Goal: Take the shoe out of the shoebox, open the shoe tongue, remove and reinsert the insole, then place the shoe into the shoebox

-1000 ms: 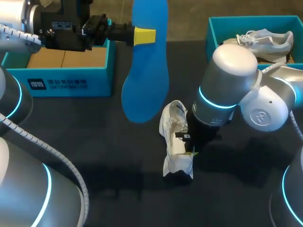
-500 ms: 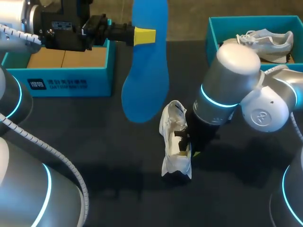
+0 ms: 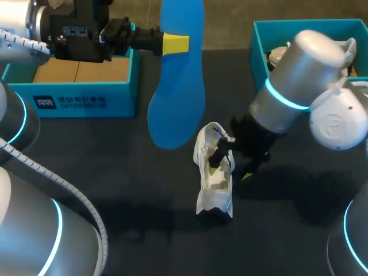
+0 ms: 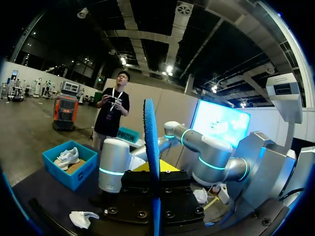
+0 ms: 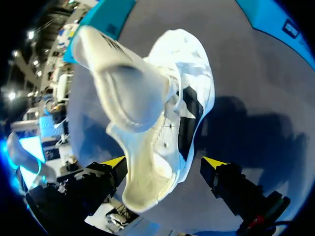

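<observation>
— Where's the shoe (image 3: 214, 178)?
— Mid-tabletop, long axis running far edge to near. My right gripper (image 5: 163, 163) straddles it, fingers spread, not pinching.
— The insole (image 3: 178, 86)?
— Clenched in my left gripper (image 3: 172, 43), held toward the far edge beyond the shoe. One insole; left box (image 3: 80, 98), right box (image 3: 256, 40); two shoes, the second shoe (image 4: 68, 157) boxed.
</observation>
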